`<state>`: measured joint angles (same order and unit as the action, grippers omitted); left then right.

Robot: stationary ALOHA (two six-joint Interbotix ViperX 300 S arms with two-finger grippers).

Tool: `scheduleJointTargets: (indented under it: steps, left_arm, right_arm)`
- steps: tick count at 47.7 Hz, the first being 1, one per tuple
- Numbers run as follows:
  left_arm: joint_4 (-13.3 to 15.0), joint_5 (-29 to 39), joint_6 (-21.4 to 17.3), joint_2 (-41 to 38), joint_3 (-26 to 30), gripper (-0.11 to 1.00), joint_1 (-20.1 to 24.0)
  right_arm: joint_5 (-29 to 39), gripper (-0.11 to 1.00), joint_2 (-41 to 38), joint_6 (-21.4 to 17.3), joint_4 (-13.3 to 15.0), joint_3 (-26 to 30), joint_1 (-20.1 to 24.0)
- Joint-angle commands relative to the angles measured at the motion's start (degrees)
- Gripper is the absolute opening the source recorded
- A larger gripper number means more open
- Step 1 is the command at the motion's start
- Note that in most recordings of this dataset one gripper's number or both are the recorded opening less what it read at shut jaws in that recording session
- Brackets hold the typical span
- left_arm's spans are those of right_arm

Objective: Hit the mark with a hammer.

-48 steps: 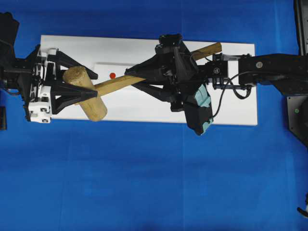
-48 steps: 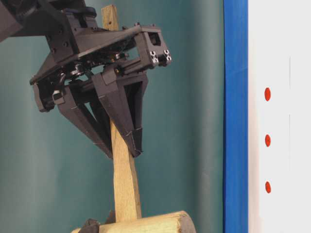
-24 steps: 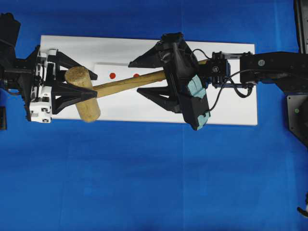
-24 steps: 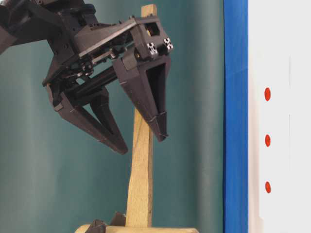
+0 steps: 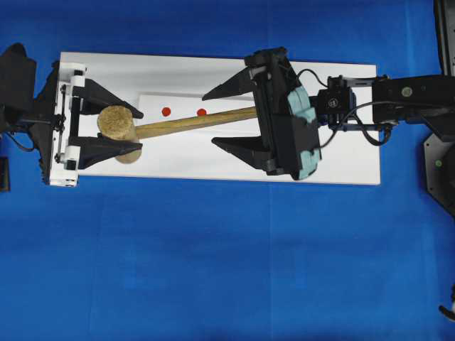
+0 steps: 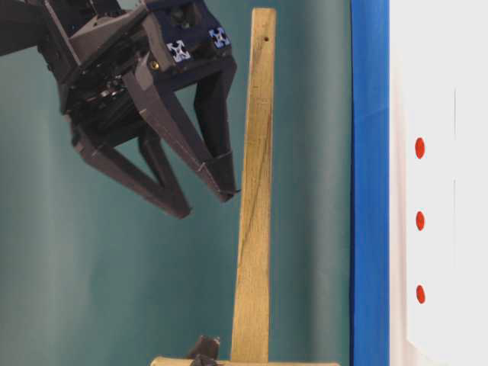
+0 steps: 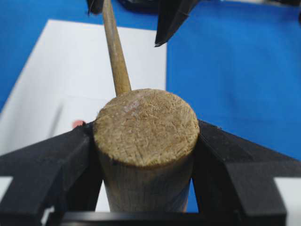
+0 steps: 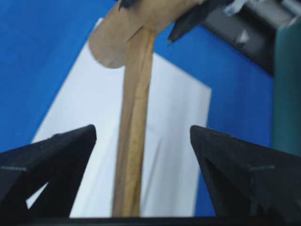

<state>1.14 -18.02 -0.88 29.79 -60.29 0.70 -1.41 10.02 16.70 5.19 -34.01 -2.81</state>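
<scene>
The hammer (image 5: 117,124) is a light wooden mallet. My left gripper (image 5: 141,129) is shut on its thick head (image 7: 146,127), one finger pressing each side. Its slim handle (image 5: 199,119) reaches right over the white strip. My right gripper (image 5: 210,119) is open, with the handle (image 8: 134,141) passing between its spread fingers and touching neither. The mark (image 5: 201,111) is the middle red dot (image 6: 419,221), just beyond the handle. In the overhead view an outer dot (image 5: 166,111) shows to its left, and the other outer dot is hidden under the handle.
A white board (image 5: 341,156) lies on the blue table cover (image 5: 213,270) and bears the strip. In the table-level view the handle (image 6: 255,191) stands away from the board's surface, beside my right gripper (image 6: 202,202).
My right gripper has opened, let go of the handle and drawn back to the right. The left gripper has turned the hammer head on end, and the handle has swung off the second dot.
</scene>
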Motion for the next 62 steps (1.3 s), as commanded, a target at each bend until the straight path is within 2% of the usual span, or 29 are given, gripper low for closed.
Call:
scheduleJointTargets:
  steps: [1,14,26,41,45,53,57,59,62]
  left_arm:
    - [-0.2,-0.4,-2.4,0.4,1.9,0.45,0.1]
    - [-0.2,-0.4,-3.2,0.3,2.1,0.45,-0.3]
    - [-0.2,-0.5,-3.3,0.8,2.9,0.45,-1.4]
    - [-0.2,-0.3,-3.3,0.8,3.2,0.45,-2.3]
    - [-0.2,-0.2,-3.3,0.8,3.1,0.45,-2.3]
    - [-0.2,-0.2,-3.5,0.7,3.1,0.45,-2.4]
    - [-0.2,-0.2,-3.5,0.7,3.2,0.45,-2.4]
    - [-0.1,-0.2,-3.4,0.7,3.1,0.45,-2.4]
    - [-0.2,-0.2,-3.5,0.8,3.1,0.45,-2.4]
  right_arm:
    - [1.1,0.92,1.3,-2.8,-0.2,1.6,0.1]
    - [1.8,0.92,0.8,-7.0,-0.2,1.8,0.1]
    - [0.9,0.92,-3.3,-10.7,-0.2,2.6,-0.1]
    - [0.7,0.88,-4.4,-11.5,-0.2,3.2,-0.3]
    - [0.8,0.77,-4.4,-11.5,-0.2,3.2,-0.4]
    - [1.5,0.27,-4.4,-11.4,-0.1,2.9,-0.4]
    - [1.6,0.08,-4.4,-11.4,-0.2,2.9,-0.4]
    - [1.5,0.03,-4.4,-11.5,-0.2,3.0,-0.4]
    - [1.5,0.02,-4.4,-11.5,-0.2,3.0,-0.4]
